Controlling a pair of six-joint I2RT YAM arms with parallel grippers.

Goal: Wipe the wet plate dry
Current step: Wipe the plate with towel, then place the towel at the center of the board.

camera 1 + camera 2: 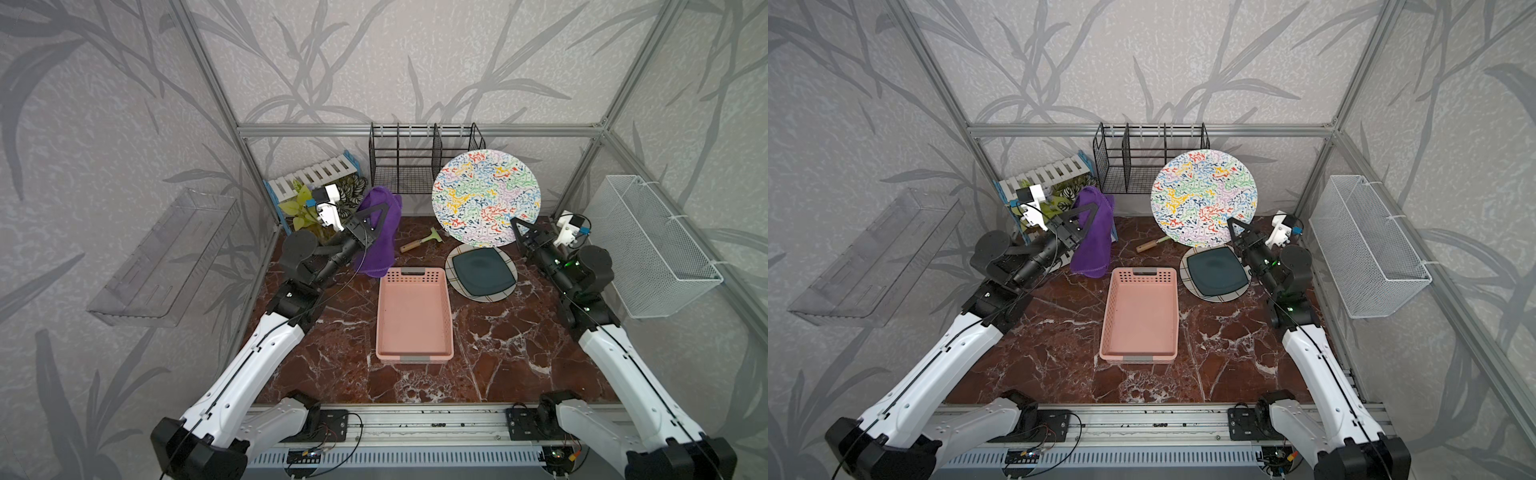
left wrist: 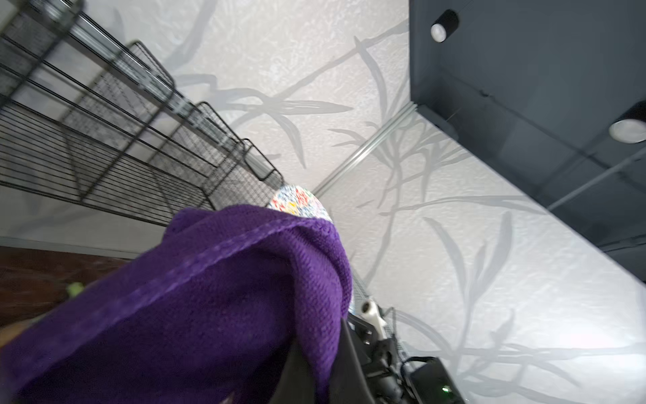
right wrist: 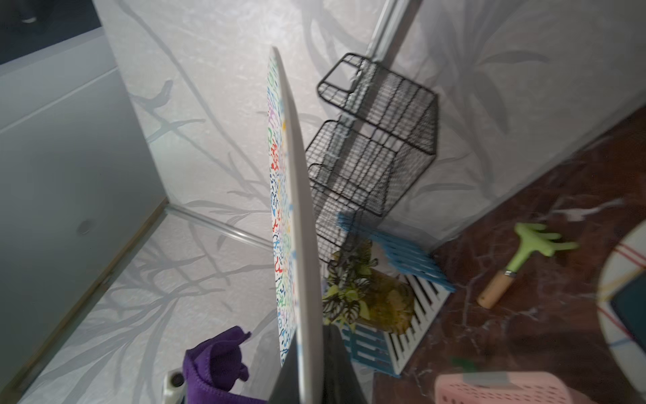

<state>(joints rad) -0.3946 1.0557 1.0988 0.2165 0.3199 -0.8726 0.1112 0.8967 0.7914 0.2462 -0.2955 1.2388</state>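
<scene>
The plate (image 1: pixel 486 195) (image 1: pixel 1204 195) is round and white with a many-coloured squiggle pattern, and it is held upright above the back of the table. My right gripper (image 1: pixel 515 222) (image 1: pixel 1231 222) is shut on its lower right rim; the right wrist view shows the plate (image 3: pixel 297 210) edge-on between that gripper's (image 3: pixel 309 356) fingers. To the plate's left, my left gripper (image 1: pixel 380 210) (image 1: pixel 1094 210) is raised and shut on a purple cloth (image 1: pixel 378 245) (image 1: pixel 1094 245) that hangs down from it, apart from the plate. In the left wrist view the cloth (image 2: pixel 209 297) hides most of the left gripper (image 2: pixel 320 363).
A pink basket (image 1: pixel 383 320) sits mid-table. Right of it a dark square plate (image 1: pixel 482 270) lies on a white round one (image 1: pixel 453 257). A green hand rake (image 1: pixel 422 241) lies behind. At the back stand a black wire rack (image 1: pixel 415 162) and a plant shelf (image 1: pixel 307 183). A white mesh basket (image 1: pixel 656 245) hangs on the right wall.
</scene>
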